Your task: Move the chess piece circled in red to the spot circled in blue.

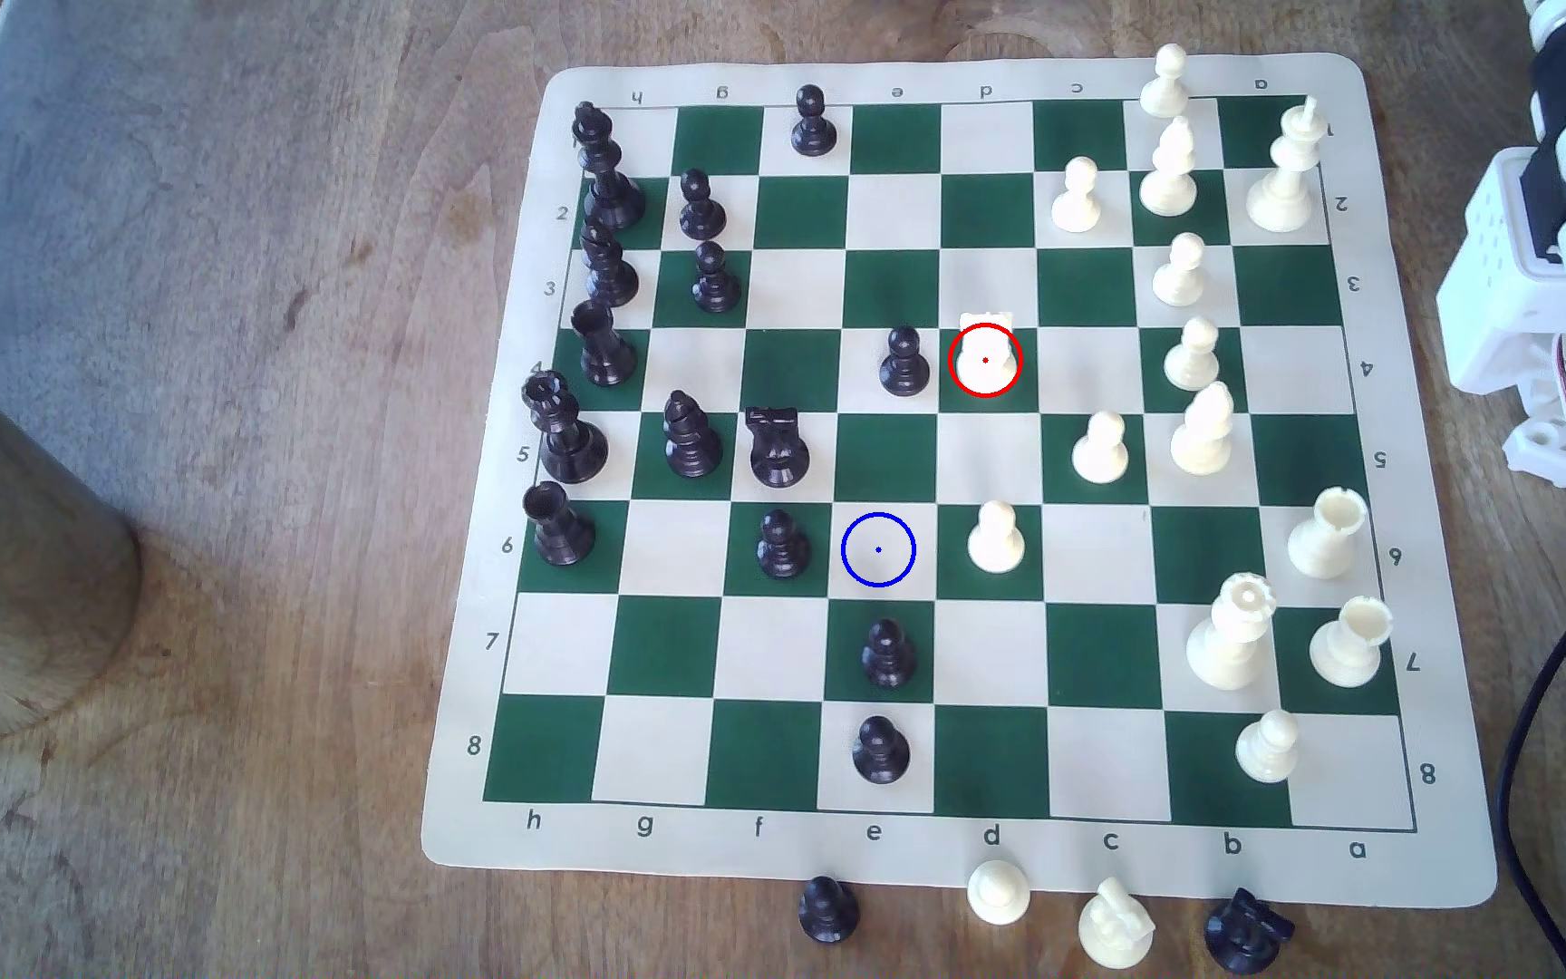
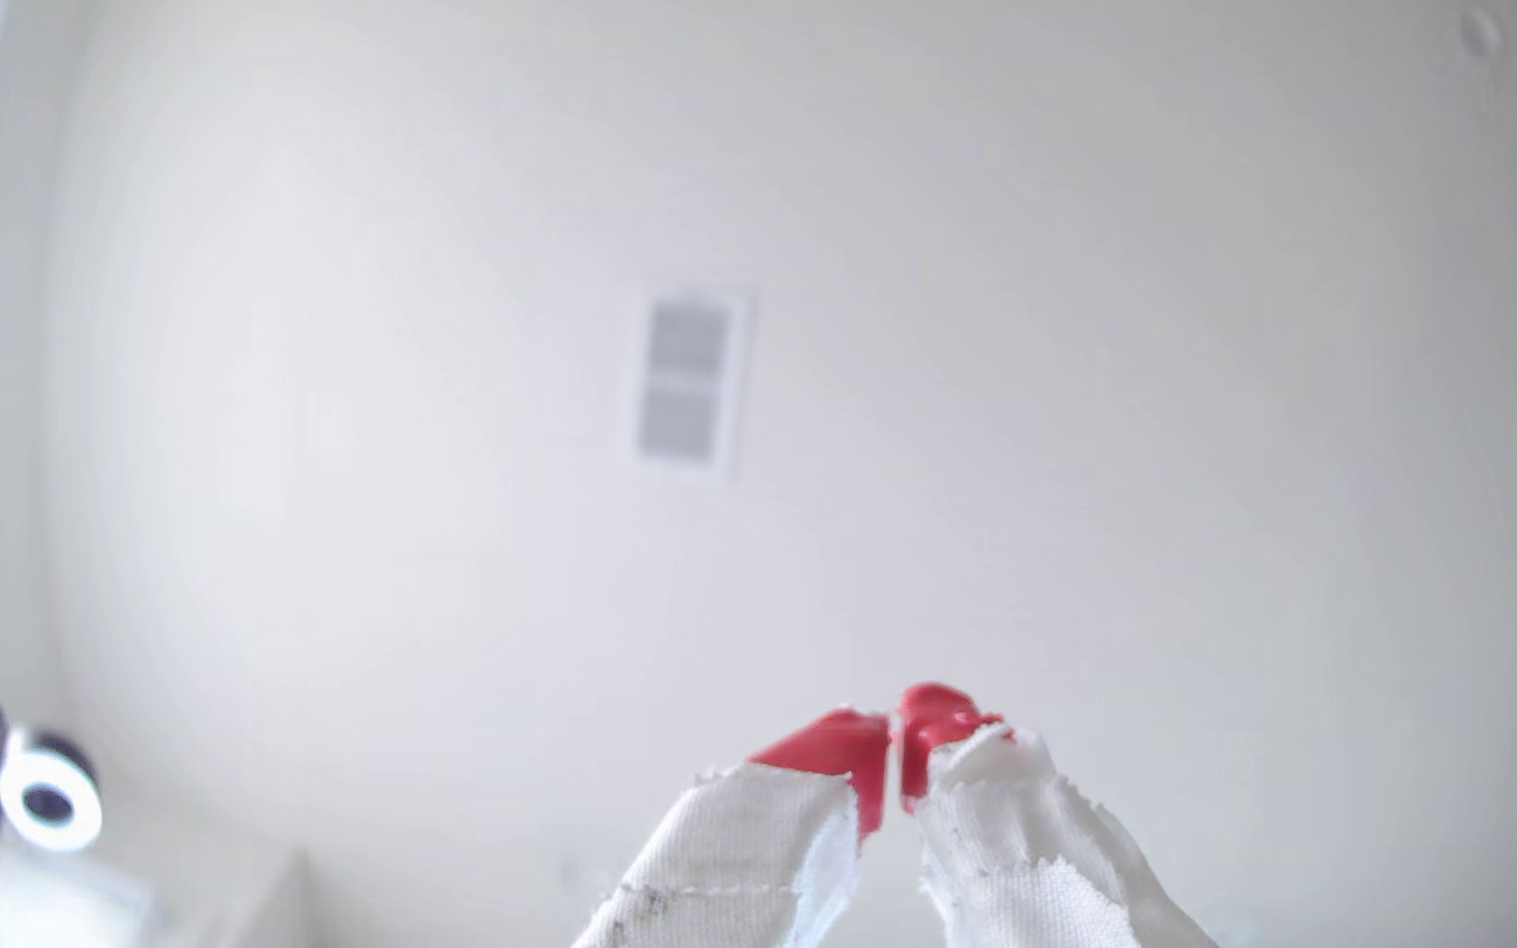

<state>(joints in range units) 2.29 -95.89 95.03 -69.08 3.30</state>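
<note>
Your gripper point(image 2: 896, 775) points up at the ceiling, its red-tipped jaws pressed together on nothing. The chess piece point(image 1: 985, 353) stands on its red-ringed green square, a black pawn point(image 1: 903, 362) just beside it: descend carelessly and you likely topple that pawn. The spot point(image 1: 878, 550) lies between another black pawn point(image 1: 782, 545) and a white pawn point(image 1: 996, 538). No containers here.

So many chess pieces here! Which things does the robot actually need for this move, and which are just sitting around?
Needed for the move:
- white knight, ringed in red
- blue-ringed square, free of pieces
- gripper, red tips together, holding nothing

Just sitting around:
- black pawn beside the knight
- white pawn beside the blue ring
- black knight
- pieces off the board, like a white piece
</note>
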